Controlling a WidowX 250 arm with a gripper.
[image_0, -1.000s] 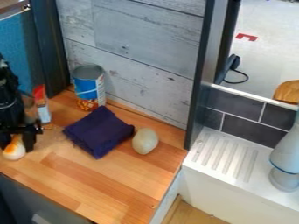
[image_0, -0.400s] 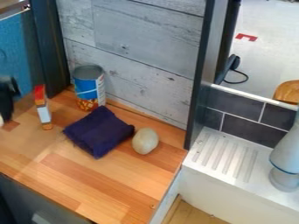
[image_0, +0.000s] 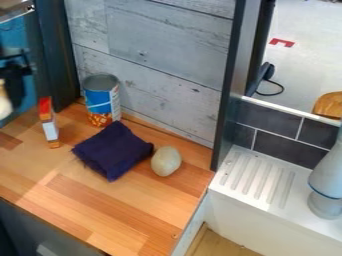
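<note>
At the left edge, raised above the counter, the black gripper (image_0: 12, 87) is shut on a rounded white object (image_0: 4, 106) with some orange on it, partly cut off by the edge. To its right, a small red, white and orange box (image_0: 49, 123) stands on the wooden counter (image_0: 120, 205). A folded dark purple cloth (image_0: 112, 150) lies mid-counter, with a pale, egg-shaped object (image_0: 165, 161) close to its right side. Behind the cloth, a blue can (image_0: 101, 100) is upright near the wall.
A grey wooden wall (image_0: 160, 65) runs along the counter's back, ending at a dark post (image_0: 226, 85). Right of the post are a white ribbed drainboard (image_0: 257, 185) and a grey rounded thing (image_0: 327, 185). A blue surface stands at the back left.
The gripper has lifted the white and orange object off the counter's left part, moving left and then up in the view. The cloth, box, can and egg-shaped object stayed put.
</note>
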